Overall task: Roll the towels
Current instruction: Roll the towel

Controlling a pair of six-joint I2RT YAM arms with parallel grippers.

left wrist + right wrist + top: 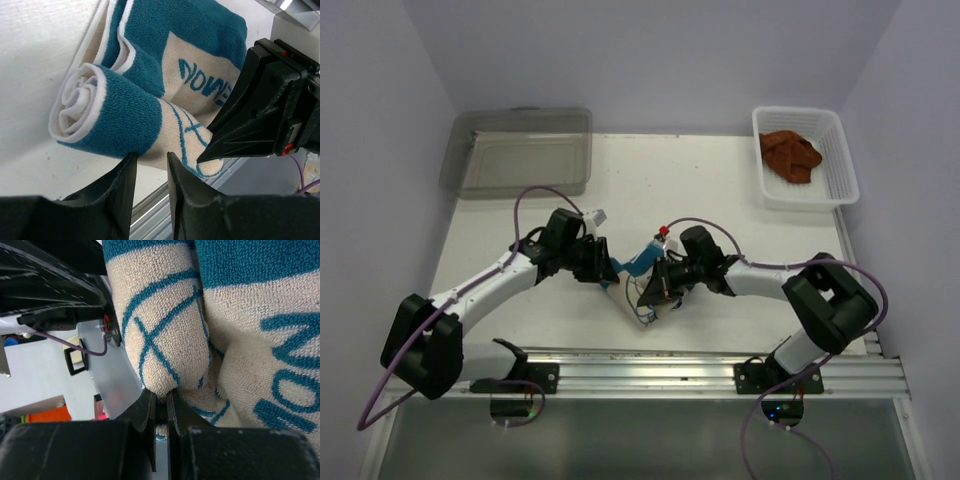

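The cream-and-blue towel [638,272] is found at the middle of the counter [700,185], partly rolled. In the left wrist view 1 end is wound into a tight spiral [107,115], with the flat remainder lying beyond it and blue lettering showing. Both arms are bent at the elbow and reached inward, so that the 2 wrists are set facing each other across this towel.

The left pincer [150,159] is held low at the roll's near side with its fingers [122,180] drawn to a narrow slit. Whether cloth is caught there cannot be told.

The right pincer [161,407] is nearly closed, and a fold of the towel [165,335] is nipped between its fingers [145,412].

The rust-brown towel [790,155] is seen crumpled inside the white mesh basket [844,165] at the far right. A clear plastic bin [520,150] stands at the far left.
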